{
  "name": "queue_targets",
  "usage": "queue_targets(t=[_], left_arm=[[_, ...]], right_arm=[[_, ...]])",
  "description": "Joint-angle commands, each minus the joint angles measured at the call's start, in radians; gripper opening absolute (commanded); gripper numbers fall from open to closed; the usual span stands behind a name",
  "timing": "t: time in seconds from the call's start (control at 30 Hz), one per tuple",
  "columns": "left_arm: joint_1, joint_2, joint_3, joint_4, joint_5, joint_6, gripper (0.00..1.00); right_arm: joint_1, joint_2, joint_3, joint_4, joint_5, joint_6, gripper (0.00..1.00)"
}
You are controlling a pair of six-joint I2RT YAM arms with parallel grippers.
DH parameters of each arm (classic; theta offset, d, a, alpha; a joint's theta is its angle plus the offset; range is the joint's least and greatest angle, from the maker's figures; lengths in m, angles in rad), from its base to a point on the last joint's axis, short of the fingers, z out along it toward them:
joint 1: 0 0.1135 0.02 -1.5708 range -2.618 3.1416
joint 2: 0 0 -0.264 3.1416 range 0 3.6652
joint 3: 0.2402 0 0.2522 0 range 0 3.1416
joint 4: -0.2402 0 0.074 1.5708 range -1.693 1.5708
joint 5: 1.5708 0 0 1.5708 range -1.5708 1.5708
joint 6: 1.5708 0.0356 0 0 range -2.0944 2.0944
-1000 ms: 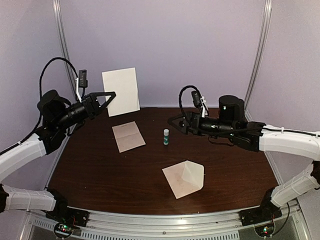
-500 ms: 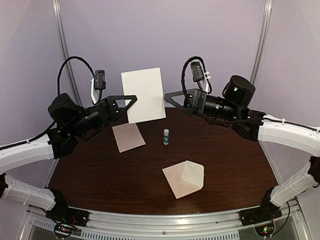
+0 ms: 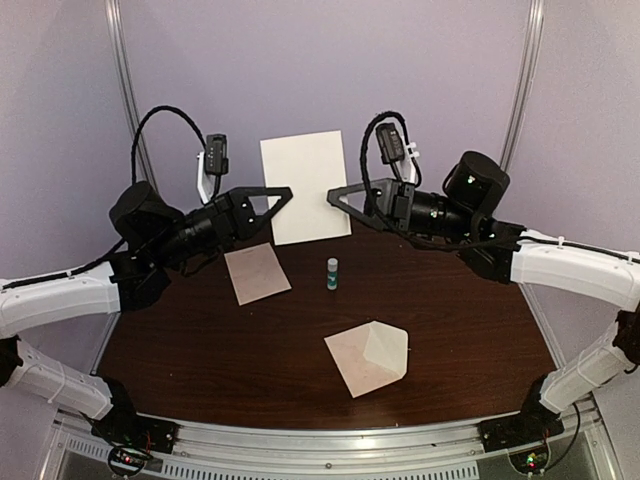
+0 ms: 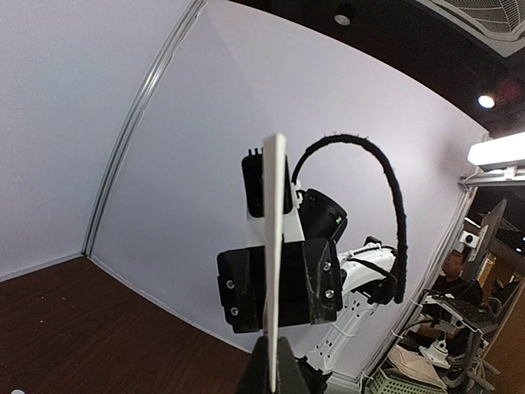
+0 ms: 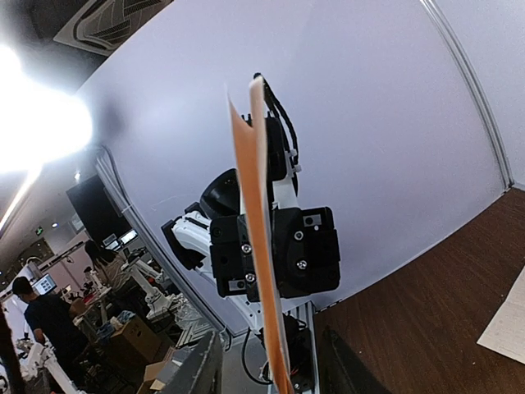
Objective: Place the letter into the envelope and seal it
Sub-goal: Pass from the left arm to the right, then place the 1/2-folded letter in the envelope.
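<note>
The letter [image 3: 305, 187] is a stiff white sheet held upright in the air over the back of the table. My left gripper [image 3: 285, 192] is shut on its left edge. In the left wrist view the letter [image 4: 274, 246] is edge-on, pinched at the left gripper [image 4: 275, 373]. My right gripper [image 3: 335, 197] is at the sheet's right edge. In the right wrist view the letter [image 5: 258, 230] runs between the right gripper's [image 5: 273, 365] parted fingers, with a gap on each side. The envelope [image 3: 370, 355] lies flat at the front centre with its flap open.
A small glue bottle [image 3: 332, 273] stands upright mid-table. A creased beige sheet [image 3: 257, 273] lies flat to its left, and its corner [image 5: 504, 328] shows in the right wrist view. Purple walls close in the back and sides.
The left arm carried the letter rightward to the middle. The right arm rose to the sheet's right edge, and its jaws have narrowed around it.
</note>
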Motion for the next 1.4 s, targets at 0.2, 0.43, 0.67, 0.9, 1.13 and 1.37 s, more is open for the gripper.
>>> queue_targets(t=[0.2, 0.43, 0.67, 0.9, 1.13, 1.37], left_arm=[[-0.005, 0.009, 0.025, 0.048, 0.013, 0.020, 0.00], [-0.004, 0.002, 0.017, 0.029, 0.000, 0.025, 0.00], [-0.004, 0.002, 0.017, 0.007, -0.017, 0.034, 0.00], [-0.004, -0.008, 0.013, -0.213, -0.197, 0.061, 0.50], [-0.011, 0.023, -0.051, -0.391, -0.288, -0.038, 0.58], [-0.083, 0.105, -0.128, -0.402, -0.324, -0.210, 0.54]], right_arm=[[0.024, 0.045, 0.017, 0.128, -0.033, 0.073, 0.24], [0.027, 0.046, 0.017, 0.140, -0.020, 0.081, 0.13], [0.027, 0.034, 0.020, 0.115, 0.002, 0.061, 0.00], [0.000, -0.060, 0.007, -0.171, 0.180, -0.055, 0.00], [-0.132, -0.190, -0.078, -0.633, 0.263, -0.142, 0.00], [-0.226, -0.196, -0.188, -0.903, 0.230, -0.204, 0.00]])
